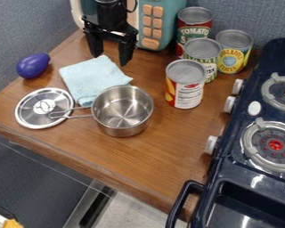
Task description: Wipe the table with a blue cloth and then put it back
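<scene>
The grained wooden tabletop (160, 160) bordered a glossy, dark stove (278, 58). The gripper (111, 59) hung, jaws spread, at the soft, folded cloth (94, 79), which lay on the wood behind a round, shiny metal pot (122, 111) and flat disc lid (45, 107).

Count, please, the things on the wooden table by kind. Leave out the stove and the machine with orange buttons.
Cans: 4
Pot: 1
Round lid: 1
Blue cloth: 1
Purple oval thing: 1
Total: 8
</scene>
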Tool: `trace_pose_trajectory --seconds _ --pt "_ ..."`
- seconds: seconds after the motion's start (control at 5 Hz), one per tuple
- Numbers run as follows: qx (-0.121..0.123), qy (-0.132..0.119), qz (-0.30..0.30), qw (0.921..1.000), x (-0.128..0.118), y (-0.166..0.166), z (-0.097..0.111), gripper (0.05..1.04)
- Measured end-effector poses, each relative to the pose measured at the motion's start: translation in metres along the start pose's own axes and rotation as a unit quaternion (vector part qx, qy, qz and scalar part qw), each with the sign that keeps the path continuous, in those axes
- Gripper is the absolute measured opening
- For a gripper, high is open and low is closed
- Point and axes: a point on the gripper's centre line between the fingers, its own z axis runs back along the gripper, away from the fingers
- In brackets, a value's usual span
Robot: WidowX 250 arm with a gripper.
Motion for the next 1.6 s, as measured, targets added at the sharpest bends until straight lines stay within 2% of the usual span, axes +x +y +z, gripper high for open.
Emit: trace_pose_trajectory --seconds 0.4,0.8,1.0,1.2,1.4,1.6 --pt "-0.002 0.057 0.020 0.9982 -0.006 0.006 -0.032 1.000" --pt "-0.019 0.090 0.049 0.9945 -0.011 0.025 -0.047 1.000" --pt "-0.019 0.117 0.040 0.9922 -0.016 0.032 -0.053 1.001" --pt "0.011 0.133 -0.016 0.9909 -0.023 0.025 -0.057 1.001" --pt "0.064 0.110 -0.047 0.9907 -0.038 0.016 -0.053 1.000" --pt "0.076 0.054 -0.046 0.9946 -0.046 0.012 -0.054 1.000"
